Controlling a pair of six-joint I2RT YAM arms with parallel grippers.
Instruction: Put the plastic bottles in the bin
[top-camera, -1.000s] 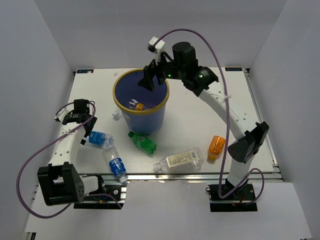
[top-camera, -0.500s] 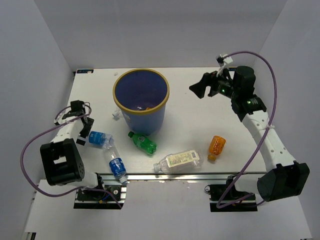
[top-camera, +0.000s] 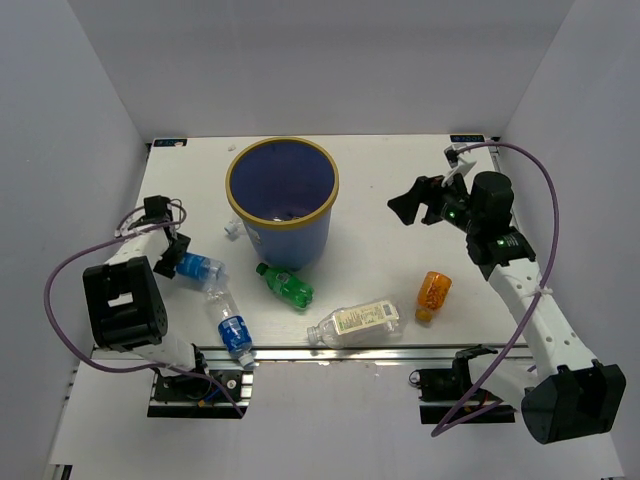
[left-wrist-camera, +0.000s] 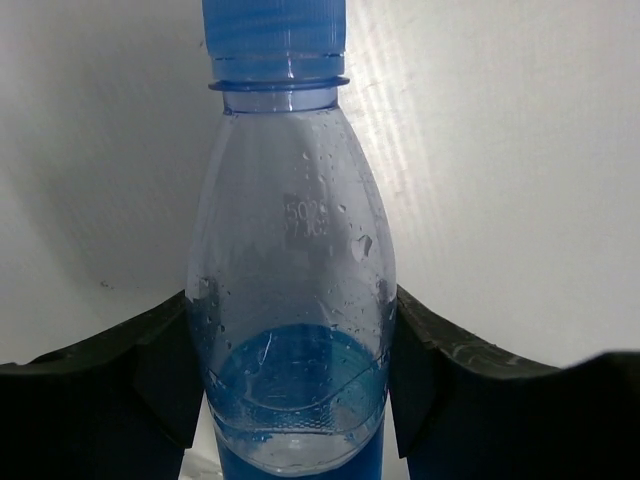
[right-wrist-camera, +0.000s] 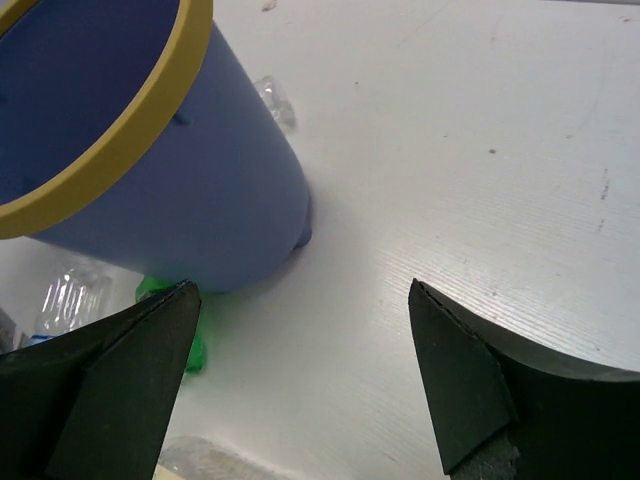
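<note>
A clear plastic bottle with a blue label lies on the table's left side. My left gripper is shut on it. In the left wrist view both pads press the sides of this bottle, its blue cap pointing away from the gripper. The blue bin with a yellow-tan rim stands at centre back. My right gripper hangs open and holds nothing, right of the bin. In the right wrist view the gripper is over bare table, with the bin at upper left.
Loose on the table lie another blue-label bottle, a green bottle, a larger clear bottle with a pale label and an orange bottle. A small clear object rests left of the bin. White walls enclose the table.
My right arm has swung from above the bin to the right and stays open. My left gripper has settled over the blue-label bottle and its jaws have come in onto it.
</note>
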